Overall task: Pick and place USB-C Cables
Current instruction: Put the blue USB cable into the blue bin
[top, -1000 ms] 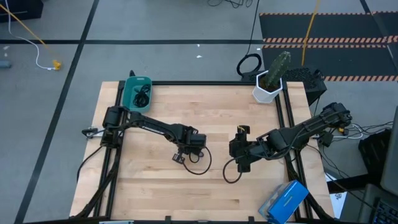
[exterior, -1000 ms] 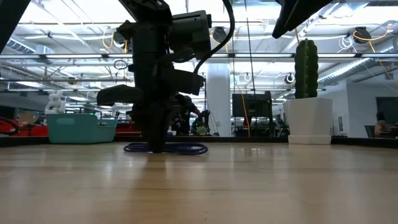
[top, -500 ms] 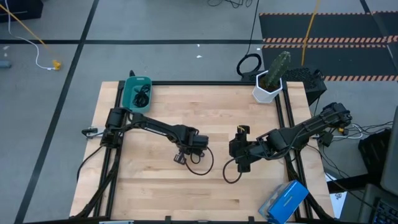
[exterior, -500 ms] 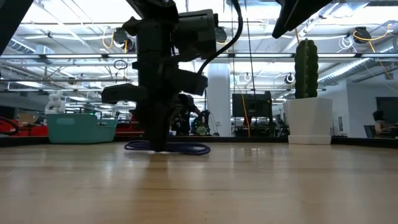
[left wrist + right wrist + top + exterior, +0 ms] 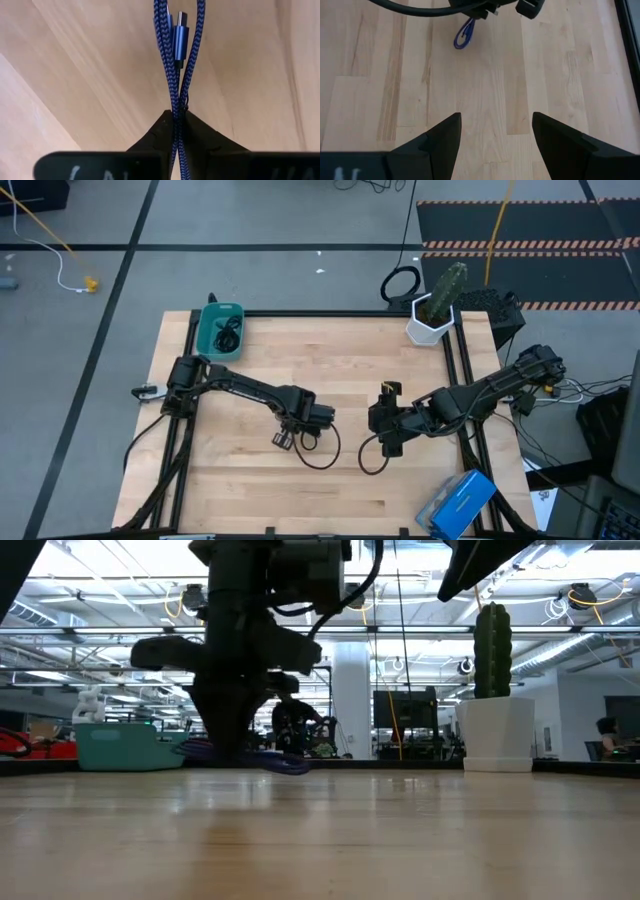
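— Blue-purple braid, woven sheath: USB-C cable (image 5: 176, 60) doubled into a narrow loop, metal-tipped plug (image 5: 179, 31) lying between the two strands. Pinched where the strands cross by the left gripper (image 5: 176, 131), fingers closed tight on it. From the table-height camera, loop (image 5: 262, 756) drooping at the fingertips, just off the wood or barely grazing it; cannot tell which.

— Placed where on the table (image 5: 240, 490)?

— Near the middle, slightly left of centre, under the left gripper (image 5: 283, 439). Pale butcher-block planks, smooth, long grain lines. Bare wood open toward the front edge and toward the back rail.

— Other cables?

— Black coiled cable (image 5: 228, 334) resting in the teal tray (image 5: 208, 326), back-left corner, at the black frame rail. Tray well apart from the held cable, open planks between.

— Right side?

— Right gripper (image 5: 494, 132) parked just right of centre, fingers spread wide, holding nothing, only plank between them. Left gripper and right gripper (image 5: 388, 393) near each other, not touching. White angular pot with a green cactus (image 5: 434, 308) at the back-right corner. Blue box (image 5: 457, 505) at the front-right edge.
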Robot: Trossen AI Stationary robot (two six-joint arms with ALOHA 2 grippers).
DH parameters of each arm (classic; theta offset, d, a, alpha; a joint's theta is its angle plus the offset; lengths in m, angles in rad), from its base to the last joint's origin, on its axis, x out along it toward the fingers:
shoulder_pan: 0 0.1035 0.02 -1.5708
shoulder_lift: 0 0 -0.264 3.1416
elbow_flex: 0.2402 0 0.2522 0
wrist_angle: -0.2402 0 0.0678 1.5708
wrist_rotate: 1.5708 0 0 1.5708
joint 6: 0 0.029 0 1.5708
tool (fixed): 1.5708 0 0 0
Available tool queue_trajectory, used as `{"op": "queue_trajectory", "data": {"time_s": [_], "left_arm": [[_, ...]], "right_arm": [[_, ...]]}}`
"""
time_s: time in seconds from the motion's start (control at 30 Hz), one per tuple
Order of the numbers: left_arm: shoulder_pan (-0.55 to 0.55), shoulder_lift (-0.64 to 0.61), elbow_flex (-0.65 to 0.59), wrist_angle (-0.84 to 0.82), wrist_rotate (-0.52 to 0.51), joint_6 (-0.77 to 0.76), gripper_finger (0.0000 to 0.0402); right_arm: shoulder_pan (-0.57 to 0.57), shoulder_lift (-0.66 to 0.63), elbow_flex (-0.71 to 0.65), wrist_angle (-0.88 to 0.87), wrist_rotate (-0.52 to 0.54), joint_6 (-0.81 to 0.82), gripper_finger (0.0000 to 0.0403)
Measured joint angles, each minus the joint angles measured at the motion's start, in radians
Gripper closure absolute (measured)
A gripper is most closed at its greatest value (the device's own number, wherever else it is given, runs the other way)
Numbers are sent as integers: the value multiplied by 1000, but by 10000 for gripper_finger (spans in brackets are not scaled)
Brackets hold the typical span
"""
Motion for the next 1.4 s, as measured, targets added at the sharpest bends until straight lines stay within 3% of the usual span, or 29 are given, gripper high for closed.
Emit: {"op": "queue_trajectory", "data": {"time_s": [0.57,1.4], "left_arm": [[34,-50,2,-212,-18,-43,371],[136,-620,2,-392,-98,-123,371]], "right_arm": [[0,0,0,-2,-2,0,165],[0,0,0,-27,-2,20,165]]}}
